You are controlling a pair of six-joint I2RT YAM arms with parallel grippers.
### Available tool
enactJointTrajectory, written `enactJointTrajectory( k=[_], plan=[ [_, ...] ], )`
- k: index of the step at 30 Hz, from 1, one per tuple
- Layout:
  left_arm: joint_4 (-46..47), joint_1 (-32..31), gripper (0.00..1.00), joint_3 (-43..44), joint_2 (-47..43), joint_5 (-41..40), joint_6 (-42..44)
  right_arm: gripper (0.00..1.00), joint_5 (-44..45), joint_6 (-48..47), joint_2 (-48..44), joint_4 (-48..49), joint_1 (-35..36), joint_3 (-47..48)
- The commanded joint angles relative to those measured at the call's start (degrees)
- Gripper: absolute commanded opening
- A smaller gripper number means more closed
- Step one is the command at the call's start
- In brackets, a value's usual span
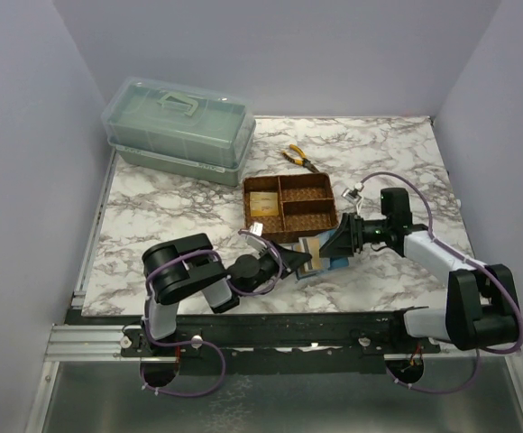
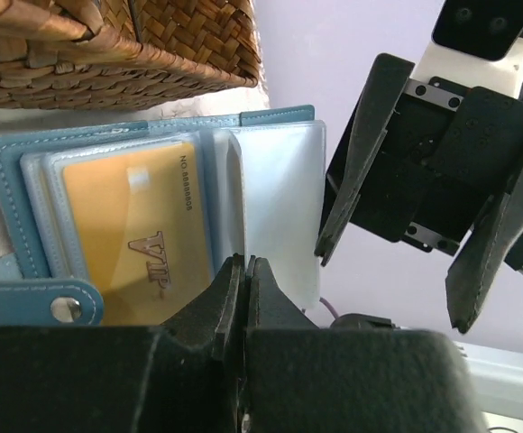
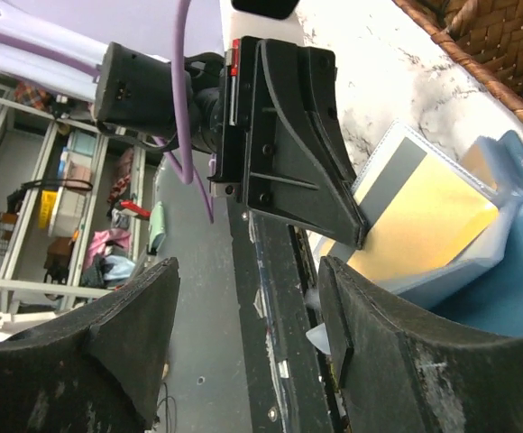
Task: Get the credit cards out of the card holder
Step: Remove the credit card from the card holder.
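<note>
Right now the left claw (image 2: 246, 263) is clamping the open wallet (image 1: 320, 257) beside the tray (image 2: 108, 54) — the right claw (image 1: 341, 242), spread wide, is hovering nearest the gold card (image 2: 135, 234) — just to its right.

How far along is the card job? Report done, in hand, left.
Done: a yellowish card lies in the left compartment of the woven tray. In hand: the left gripper is shut on a clear sleeve of the open card holder; the right gripper stands open beside it. Left: at least the gold VIP card sits in its sleeve.
</note>
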Motion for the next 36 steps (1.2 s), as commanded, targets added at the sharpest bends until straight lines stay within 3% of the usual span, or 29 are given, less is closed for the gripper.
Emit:
enactJointTrajectory(
  k=[1,5,8,12,24,32,36],
  plan=[
    [9.67,-0.54,0.0,1.78,2.45,-2.24,0.84,0.71,7.16,0.27,-0.72,0.12,2.37,-0.04],
    [11.24,-0.68,0.0,1.48,3.94,-2.78,0.33,0.71,10.95,0.67,-1.2,-0.48,2.58,0.21],
    [10.86,-0.73,0.0,1.31,3.96,-3.34,0.39,0.71,9.1,0.3,-3.78,-2.27,2.58,2.29],
    [8.02,-0.93,0.0,1.0,3.53,-4.4,-0.46,0.72,4.32,5.25,-10.95,6.4,2.7,-1.26],
    [3.29,-1.85,0.0,2.43,1.29,-6.82,0.55,0.67,18.08,-0.04,2.47,-2.29,6.02,1.93],
    [9.43,-1.91,0.0,0.23,2.08,-7.28,1.12,0.7,25.39,0.72,1.63,-2.01,5.91,1.56],
    [11.33,-1.93,0.0,0.29,2.33,-6.61,1.69,0.7,24.26,1.12,3.78,-2.58,5.82,2.27]
  ],
)
